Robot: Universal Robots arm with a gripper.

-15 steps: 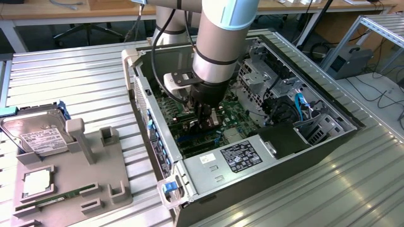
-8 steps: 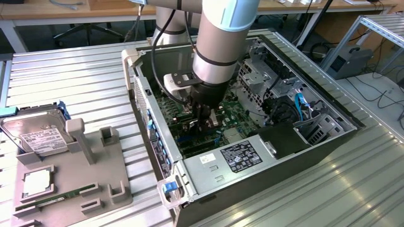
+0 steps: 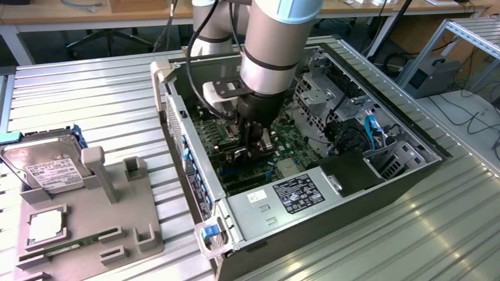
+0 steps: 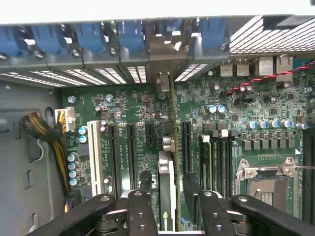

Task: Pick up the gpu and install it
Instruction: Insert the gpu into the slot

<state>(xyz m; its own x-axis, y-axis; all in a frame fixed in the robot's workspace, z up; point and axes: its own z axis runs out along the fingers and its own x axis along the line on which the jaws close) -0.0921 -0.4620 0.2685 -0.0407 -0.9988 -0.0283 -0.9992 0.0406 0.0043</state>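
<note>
Your gripper (image 4: 170,199) stands released, jaws straddling the gpu (image 4: 167,162) upright in its motherboard (image 4: 256,98) slot by the case (image 3: 367,216) rear wall; a finger (image 4: 211,214) brushing it could tip it half-seated.

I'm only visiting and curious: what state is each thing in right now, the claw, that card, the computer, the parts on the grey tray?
gripper: open, jaws on either side of the gpu.
gpu: standing on edge in a motherboard slot, not clamped.
computer case: lying on its side, open.
hard drive: propped in the grey holder.
memory stick: standing on its long edge in the holder.
</note>
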